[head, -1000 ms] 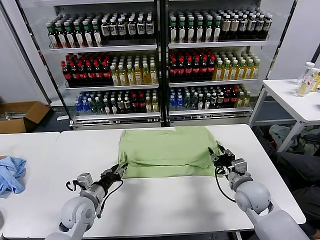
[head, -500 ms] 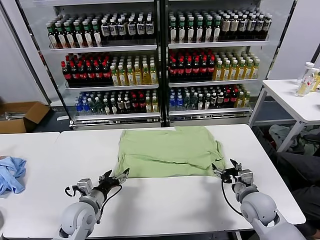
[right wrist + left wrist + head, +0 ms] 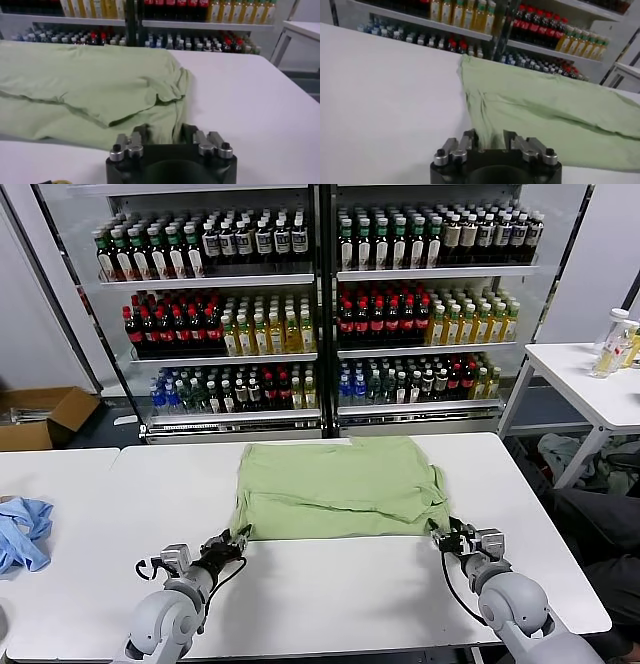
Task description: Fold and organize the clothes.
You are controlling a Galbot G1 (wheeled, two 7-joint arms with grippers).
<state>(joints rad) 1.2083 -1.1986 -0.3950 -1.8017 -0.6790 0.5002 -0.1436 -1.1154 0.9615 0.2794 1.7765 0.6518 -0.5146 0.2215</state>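
The light green shirt (image 3: 338, 484) lies folded flat on the white table (image 3: 330, 594), with its collar, buttons and chest graphic hidden. My left gripper (image 3: 240, 537) is open at the shirt's near left corner. In the left wrist view the cloth (image 3: 545, 115) runs in between the spread fingers of that gripper (image 3: 490, 141). My right gripper (image 3: 441, 534) is open at the near right corner. In the right wrist view the shirt's edge (image 3: 100, 85) lies between the spread fingers of that gripper (image 3: 163, 132). Neither gripper has closed on the cloth.
A smaller light blue garment (image 3: 22, 531) lies on the table's far left. Glass-door fridges (image 3: 320, 304) full of bottles stand behind the table. A cardboard box (image 3: 40, 416) is on the floor at left. A second white table (image 3: 590, 384) with bottles is at right.
Both grippers have moved down at the shirt's near edge. The right near part of the shirt, lifted a second ago, now lies flat. The grippers are closing.
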